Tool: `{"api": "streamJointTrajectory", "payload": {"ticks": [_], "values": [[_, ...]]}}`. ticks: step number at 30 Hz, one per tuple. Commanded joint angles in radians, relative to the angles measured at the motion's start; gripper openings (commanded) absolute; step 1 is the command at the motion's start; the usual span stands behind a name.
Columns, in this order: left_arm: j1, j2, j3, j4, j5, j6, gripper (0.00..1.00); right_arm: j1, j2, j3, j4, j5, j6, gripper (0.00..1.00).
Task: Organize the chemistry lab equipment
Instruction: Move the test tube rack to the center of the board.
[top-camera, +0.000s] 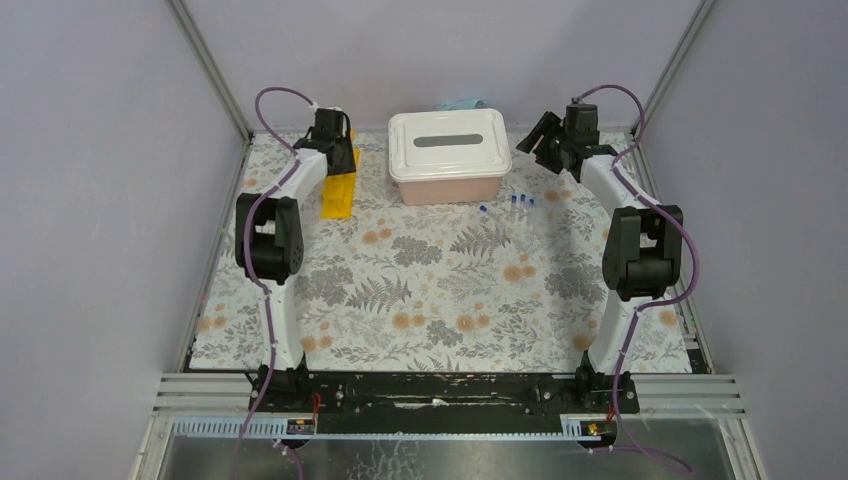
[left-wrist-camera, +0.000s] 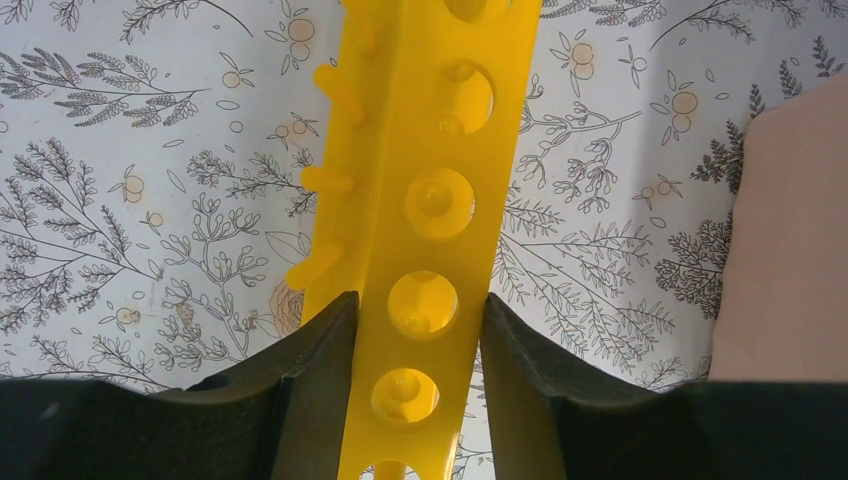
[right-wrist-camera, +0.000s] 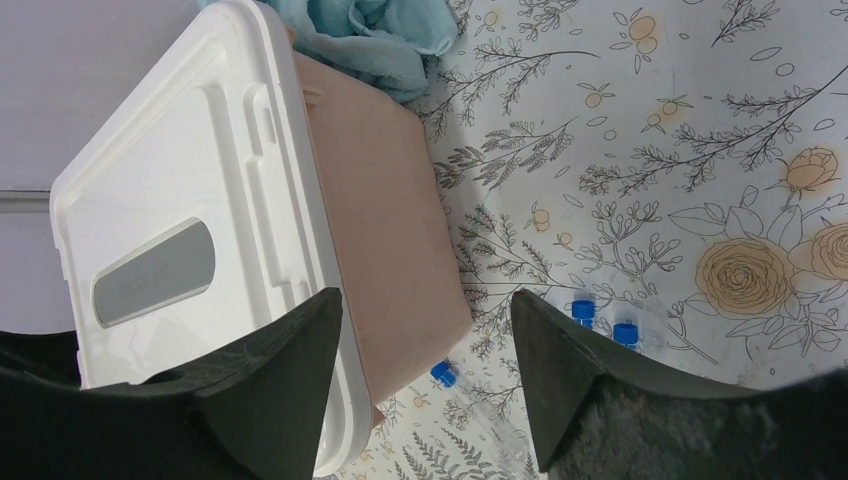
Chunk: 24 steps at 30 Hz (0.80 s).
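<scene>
1. Any marking on the grey inset (right-wrist-camera: 155, 272) of the box lid is too faint to be read.
2. The yellow test-tube rack (top-camera: 338, 190) is found at about 10 o'clock on the table (top-camera: 420, 290). It is laid lengthways from far to near, just left of the box (top-camera: 448, 140).
3. The rack is seen from the left wrist as a long, glossy plastic bar. A single row of round holes is set in its top face, and short pegs stick out along one side.
4. The left gripper (left-wrist-camera: 420, 310) is closed onto the rack, with a black finger pressed against each long side.
5. The blue-capped tubes (top-camera: 518, 203) are small, clear and lying on the table at about 1 o'clock. One is near the box's corner and the others are grouped a little apart.
6. The right gripper (right-wrist-camera: 425, 305) is held wide open above the table at about 1 o'clock, with nothing between its fingers.
7. The box is a pink tub with rounded corners, closed by a white moulded lid.
8. A crumpled light-blue cloth (right-wrist-camera: 370, 35) is seen behind the box at 12 o'clock.
9. The table is covered with a print of grey ferns and orange roses.
</scene>
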Motion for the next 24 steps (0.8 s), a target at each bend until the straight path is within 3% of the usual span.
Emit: {"api": "streamJointTrajectory", "payload": {"ticks": [1, 10, 24], "values": [[0.005, 0.002, -0.061, -0.048, 0.042, -0.062, 0.37, 0.007, -0.041, -0.002, 0.021, -0.023, -0.016, 0.70], [-0.024, -0.158, -0.243, -0.061, 0.072, -0.139, 0.14, 0.006, -0.087, -0.049, 0.014, -0.007, -0.039, 0.69], [-0.213, -0.445, -0.546, -0.114, 0.037, -0.245, 0.12, 0.006, -0.257, -0.224, 0.019, 0.034, -0.074, 0.69]]}}
